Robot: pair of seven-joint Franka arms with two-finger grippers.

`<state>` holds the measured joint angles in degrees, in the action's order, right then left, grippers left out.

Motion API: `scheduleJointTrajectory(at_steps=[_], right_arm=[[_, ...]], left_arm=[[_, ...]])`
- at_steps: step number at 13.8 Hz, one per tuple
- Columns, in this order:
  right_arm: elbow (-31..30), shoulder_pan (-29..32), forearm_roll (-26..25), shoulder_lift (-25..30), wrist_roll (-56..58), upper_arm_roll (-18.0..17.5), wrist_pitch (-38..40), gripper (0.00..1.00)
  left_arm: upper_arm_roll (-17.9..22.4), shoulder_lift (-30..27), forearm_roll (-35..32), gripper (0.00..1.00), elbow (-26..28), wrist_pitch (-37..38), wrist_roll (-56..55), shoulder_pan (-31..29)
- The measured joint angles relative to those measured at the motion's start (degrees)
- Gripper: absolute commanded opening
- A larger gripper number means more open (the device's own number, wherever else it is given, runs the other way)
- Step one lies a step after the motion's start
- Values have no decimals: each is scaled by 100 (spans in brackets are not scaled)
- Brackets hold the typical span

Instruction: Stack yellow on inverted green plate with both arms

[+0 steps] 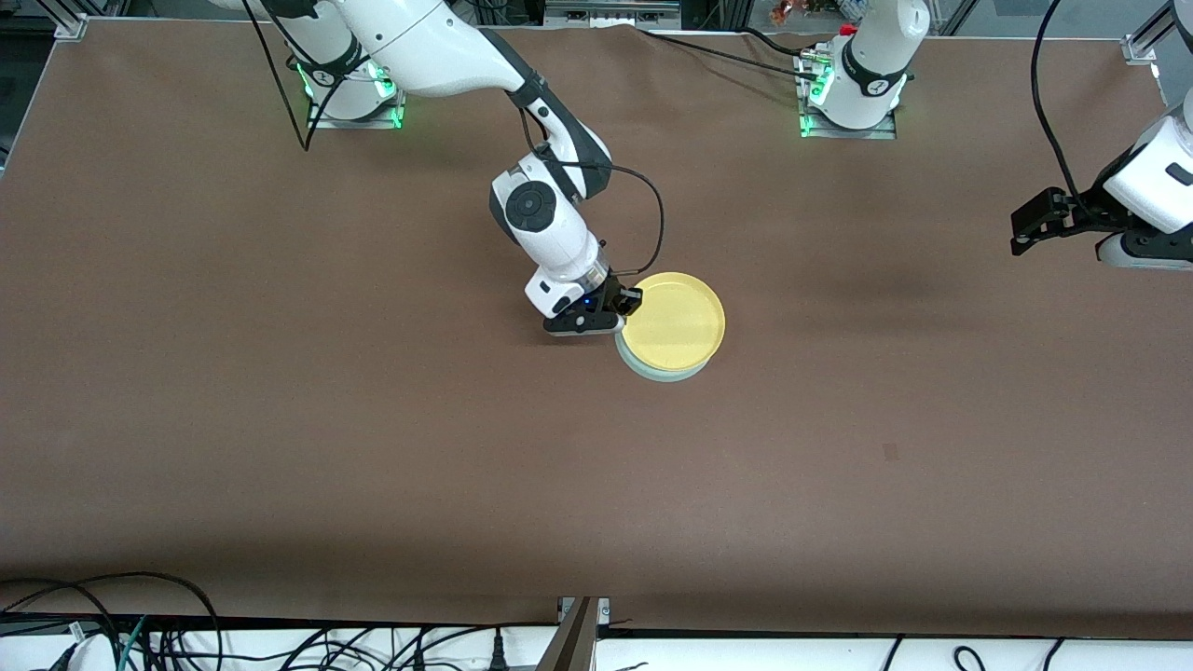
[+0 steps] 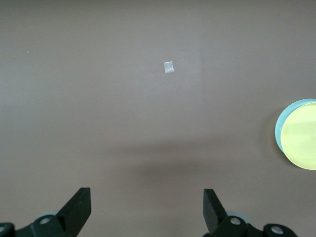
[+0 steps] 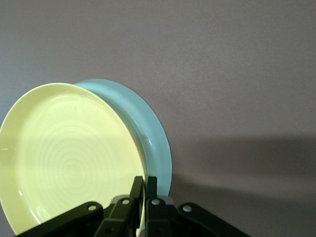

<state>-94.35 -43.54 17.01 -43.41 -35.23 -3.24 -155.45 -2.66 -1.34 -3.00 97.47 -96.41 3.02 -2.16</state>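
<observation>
Two plates sit stacked near the middle of the table (image 1: 280, 419) in the front view: the yellow plate (image 1: 676, 321) covers the green plate (image 1: 664, 371), of which only a pale crescent shows, on the side nearer the camera. The right gripper (image 1: 623, 312) is at the yellow plate's edge toward the right arm's end, its fingertips hidden by its own body. The left gripper (image 1: 1030, 228) waits over the left arm's end of the table.

From the left wrist, the left gripper's fingers (image 2: 79, 207) stand wide apart over bare table, with both plates cut off at the frame edge.

From the right wrist, the right gripper's fingers (image 3: 136, 190) are pinched together on the yellow plate's rim; the green plate (image 3: 148, 133) underneath is mostly covered.
</observation>
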Motion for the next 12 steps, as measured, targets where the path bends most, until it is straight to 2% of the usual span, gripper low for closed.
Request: scheduleJointTrajectory(at_steps=[1, 2, 4, 7, 9, 12], right_arm=[[0, 0, 0, 0, 0, 10, -5, 20], [0, 0, 0, 0, 0, 16, -10, 43], [2, 6, 0, 1, 2, 44, -34, 100], [31, 24, 0, 42, 1, 108, -60, 100], [77, 25, 0, 144, 1, 282, -19, 100], [208, 33, -1, 647, 10, 990, 862, 100]], left_arm=[[-13, 0, 0, 100, 0, -3, -2, 0], [-11, 0, 0, 100, 0, -3, -7, -1], [2, 0, 0, 100, 4, -3, -14, -14], [11, 0, 0, 100, 4, -3, 40, -19], [33, 0, 0, 100, -8, -18, 61, -23], [22, 0, 0, 100, -62, -16, 71, -26]])
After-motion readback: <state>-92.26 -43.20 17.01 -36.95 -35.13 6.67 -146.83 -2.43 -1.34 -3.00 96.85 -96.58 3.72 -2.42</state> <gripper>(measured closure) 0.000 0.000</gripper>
